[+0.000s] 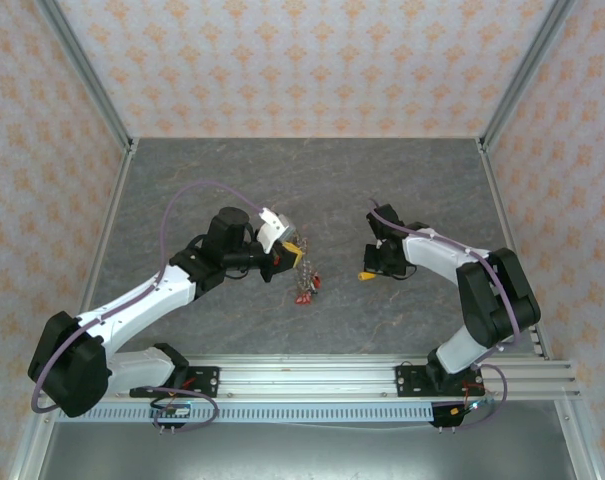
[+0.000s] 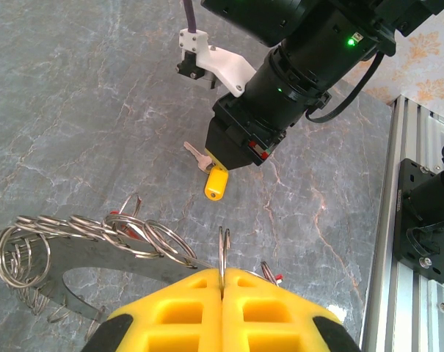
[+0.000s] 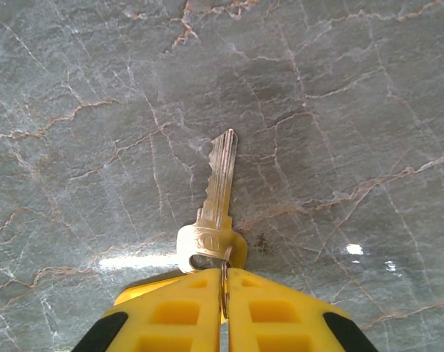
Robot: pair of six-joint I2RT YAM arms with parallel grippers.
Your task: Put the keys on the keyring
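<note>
while left gripper (image 2: 223, 277) pinches the flat, wire-looped keyring (image 2: 97, 253), right gripper (image 3: 223, 284) nips a notched silvery key (image 3: 218, 192)

Keyring (image 2: 119, 258) partly hidden behind left jaws; key (image 3: 220, 176) head half hidden by right jaws.

Lab enclosure: aluminium frame (image 1: 82, 75), patterned wall panels (image 1: 302, 60), stone-look tabletop (image 1: 312, 175).

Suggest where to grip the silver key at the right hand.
On the silver metal key, probably the round head, from the near end: flat faces suit a pinch, toothed blade points away. The right hand is shut on the wire loop through it.
</note>
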